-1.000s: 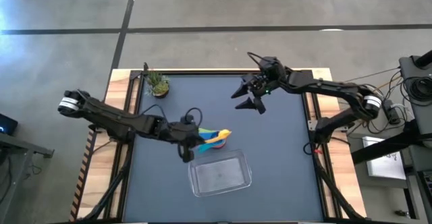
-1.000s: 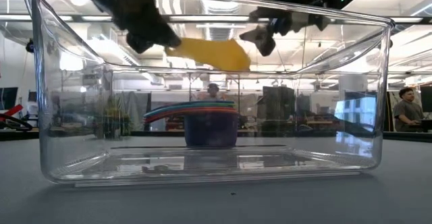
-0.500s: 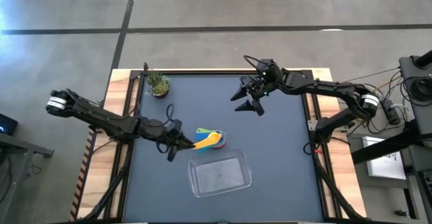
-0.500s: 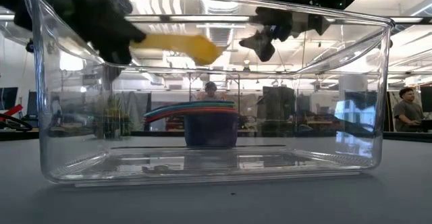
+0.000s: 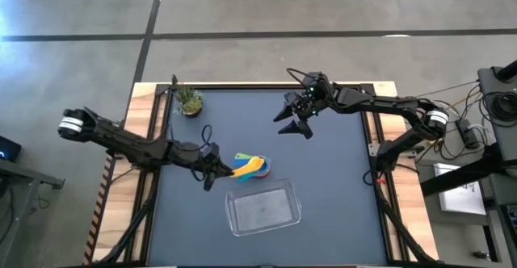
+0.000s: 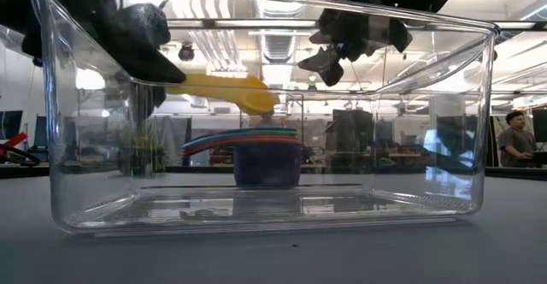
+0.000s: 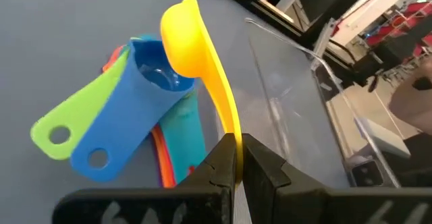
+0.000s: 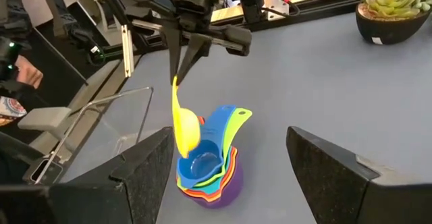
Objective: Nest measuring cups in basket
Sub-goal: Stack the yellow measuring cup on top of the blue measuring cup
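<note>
Robotics lab, open hall with ceiling strip lights (image 6: 256, 23), glass partitions (seated person (image 6: 515, 139) behind)

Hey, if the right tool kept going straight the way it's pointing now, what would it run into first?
Most likely the yellow cup held by the left tool just above the stack of cups. The right tool is open and aimed at them across bare table, though depth is hard to judge.

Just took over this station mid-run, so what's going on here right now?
The left gripper is shut on the handle of the yellow cup, holding it just above the stack of nested cups, with the blue cup on top. That stack stands on the table beside the clear basket, not inside it. The right gripper hangs open over the far side of the table, holding nothing.
</note>
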Controlling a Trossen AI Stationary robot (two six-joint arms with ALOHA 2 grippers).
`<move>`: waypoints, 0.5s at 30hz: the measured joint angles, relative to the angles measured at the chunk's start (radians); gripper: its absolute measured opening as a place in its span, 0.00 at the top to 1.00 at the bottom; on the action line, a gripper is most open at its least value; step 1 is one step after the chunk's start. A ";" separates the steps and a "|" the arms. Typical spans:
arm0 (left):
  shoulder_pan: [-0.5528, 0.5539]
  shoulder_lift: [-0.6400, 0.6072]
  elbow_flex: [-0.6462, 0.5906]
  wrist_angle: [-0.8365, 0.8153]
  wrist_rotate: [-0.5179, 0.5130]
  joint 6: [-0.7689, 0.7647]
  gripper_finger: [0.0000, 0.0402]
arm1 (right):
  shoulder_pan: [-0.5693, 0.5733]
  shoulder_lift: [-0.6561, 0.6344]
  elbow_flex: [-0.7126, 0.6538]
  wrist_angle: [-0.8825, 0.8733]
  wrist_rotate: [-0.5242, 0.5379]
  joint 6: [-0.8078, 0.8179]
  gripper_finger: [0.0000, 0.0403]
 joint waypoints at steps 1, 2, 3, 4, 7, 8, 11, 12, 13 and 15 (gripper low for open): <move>0.008 0.010 0.000 0.006 0.006 0.000 1.00 | 0.000 0.000 0.000 0.000 0.000 0.002 0.32; 0.017 0.022 0.000 0.018 0.023 0.002 1.00 | 0.000 0.000 0.000 -0.001 0.000 0.005 0.32; 0.026 0.036 0.000 0.038 0.045 0.003 1.00 | 0.000 0.000 0.000 0.000 0.000 0.008 0.32; 0.033 0.049 0.000 0.062 0.068 0.004 1.00 | 0.000 0.000 0.000 0.000 0.000 0.013 0.32; 0.050 0.082 0.000 0.119 0.105 0.005 1.00 | 0.000 0.000 0.000 -0.001 0.000 0.026 0.32; 0.054 0.091 0.000 0.123 0.106 0.006 1.00 | 0.000 0.000 0.000 -0.001 0.000 0.027 0.33; 0.062 0.114 0.000 0.130 0.111 0.006 0.99 | 0.000 0.000 0.000 -0.002 0.000 0.027 0.32; 0.063 0.120 0.000 0.130 0.117 0.006 0.98 | 0.000 0.000 0.000 -0.002 0.000 0.027 0.32; 0.063 0.125 0.000 0.132 0.121 0.004 0.97 | 0.000 0.000 0.000 -0.002 0.000 0.027 0.32; 0.063 0.132 0.001 0.135 0.122 0.002 0.93 | 0.000 0.000 0.000 -0.002 0.000 0.027 0.32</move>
